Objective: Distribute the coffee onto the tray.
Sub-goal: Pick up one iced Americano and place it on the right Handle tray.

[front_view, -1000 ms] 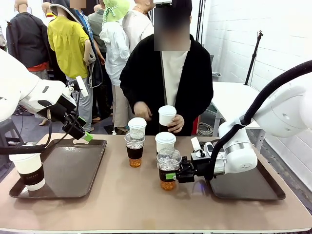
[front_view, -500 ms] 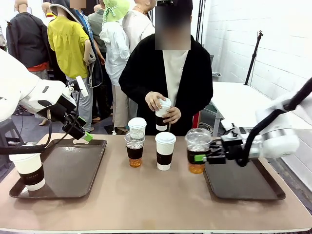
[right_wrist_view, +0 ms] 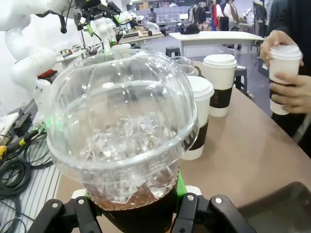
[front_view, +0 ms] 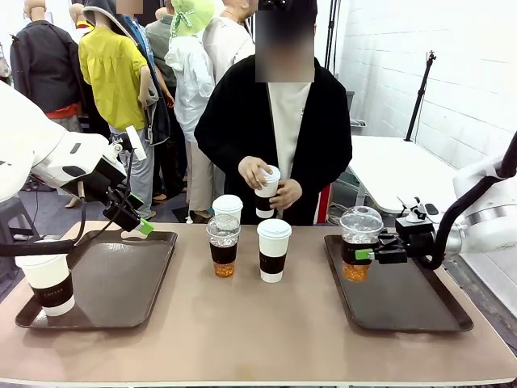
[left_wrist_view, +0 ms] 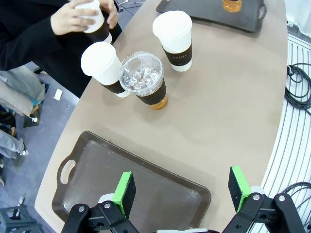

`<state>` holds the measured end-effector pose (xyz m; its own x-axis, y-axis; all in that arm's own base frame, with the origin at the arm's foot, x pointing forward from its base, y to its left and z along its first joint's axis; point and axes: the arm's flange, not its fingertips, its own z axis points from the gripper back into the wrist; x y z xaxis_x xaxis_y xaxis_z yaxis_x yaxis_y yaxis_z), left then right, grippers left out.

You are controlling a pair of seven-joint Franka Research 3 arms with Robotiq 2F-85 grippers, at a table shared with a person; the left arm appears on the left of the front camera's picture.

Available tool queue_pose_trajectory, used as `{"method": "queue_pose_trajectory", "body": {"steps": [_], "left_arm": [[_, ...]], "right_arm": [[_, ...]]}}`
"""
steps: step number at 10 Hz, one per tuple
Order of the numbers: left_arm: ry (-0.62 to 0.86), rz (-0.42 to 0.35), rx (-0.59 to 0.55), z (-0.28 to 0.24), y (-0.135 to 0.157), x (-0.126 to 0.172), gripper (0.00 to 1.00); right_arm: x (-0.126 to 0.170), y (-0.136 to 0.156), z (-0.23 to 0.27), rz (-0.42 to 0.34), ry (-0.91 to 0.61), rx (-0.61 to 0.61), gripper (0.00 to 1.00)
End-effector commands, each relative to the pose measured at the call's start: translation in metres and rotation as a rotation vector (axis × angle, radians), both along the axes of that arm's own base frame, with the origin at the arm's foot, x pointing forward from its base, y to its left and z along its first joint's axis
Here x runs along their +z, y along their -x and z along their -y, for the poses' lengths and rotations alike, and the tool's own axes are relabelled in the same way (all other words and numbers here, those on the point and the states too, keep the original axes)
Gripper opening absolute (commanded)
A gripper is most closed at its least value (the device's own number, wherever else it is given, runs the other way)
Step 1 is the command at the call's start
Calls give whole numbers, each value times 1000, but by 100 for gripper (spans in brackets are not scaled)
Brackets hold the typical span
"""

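Your right gripper (front_view: 365, 255) is clamped on the dome-lidded cup (front_view: 359, 241) at the right tray's (front_view: 420, 311) ten o'clock corner. Its base is perhaps just off the surface. Bare tray lies toward four o'clock. Your left gripper (left_wrist_view: 182, 187) hangs jaws apart over the left tray (left_wrist_view: 97, 160), where a cable partly masks a paper cup (front_view: 48, 283).

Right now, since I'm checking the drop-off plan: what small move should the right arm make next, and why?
Probably lower it straight down, then open the jaws. The right gripper is shut on the dome-lidded cup over the left end of the right tray, and I cannot tell whether its base rests there yet.
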<state>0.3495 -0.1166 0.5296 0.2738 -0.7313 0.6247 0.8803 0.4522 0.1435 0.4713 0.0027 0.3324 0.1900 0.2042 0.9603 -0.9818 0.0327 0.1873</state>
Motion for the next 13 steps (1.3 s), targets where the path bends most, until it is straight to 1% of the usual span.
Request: {"method": "queue_pose_trajectory", "body": {"steps": [1, 2, 6, 7, 8, 11, 13], "left_arm": [[10, -3, -22, -3, -2, -1, 100], [10, -3, -22, -3, -2, -1, 100], [10, -3, -22, -3, -2, -1, 100], [10, -3, -22, -3, -2, -1, 100], [10, -3, -22, -3, -2, -1, 100], [10, -3, -22, -3, -2, -1, 100], [10, -3, -22, -3, -2, -1, 100]], "right_arm": [[7, -3, -3, 27, -20, 23, 63], [0, 0, 0, 0, 0, 0, 63], [0, 0, 0, 0, 0, 0, 63], [-6, -4, 1, -5, 3, -2, 63], [-7, -21, 7, 18, -11, -17, 63], [-7, -68, 25, 60, 11, -35, 63], [-20, -99, 37, 105, 6, -72, 63]]}}
